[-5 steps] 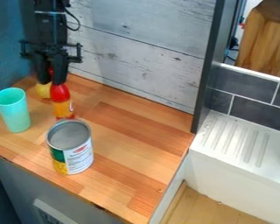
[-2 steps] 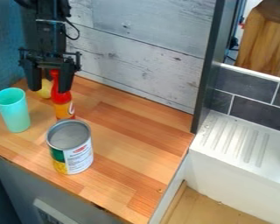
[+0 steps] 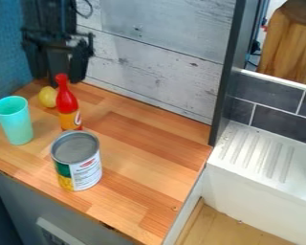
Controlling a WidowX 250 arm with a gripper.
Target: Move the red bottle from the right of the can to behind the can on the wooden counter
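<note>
We are looking at a bottle (image 3: 67,103), red above and orange below, standing upright just beneath the open jaws of a black gripper (image 3: 58,77), its tip showing between the spread fingers, which are gripping nothing. A small pale mark is showing on the bottle's side. Nearer to us than the jaws, a metal can (image 3: 79,167) is displaying a white label panel with a red emblem and fine print, beside green and yellow areas.

The black arm (image 3: 50,16) is hanging downward from the top edge, its gripper pointing at the work surface. Below the jaws and beside the bottle, a yellow, rounded object (image 3: 48,97) is resting; below and left of them, a turquoise cup (image 3: 16,122) is standing upright.

All are sitting on a wooden countertop (image 3: 149,162). Behind the jaws, blue and whitewashed plank walls (image 3: 156,57) are rising; well to their right, a ridged white drainboard (image 3: 257,153) is adjoining dark tiles (image 3: 277,119).
</note>
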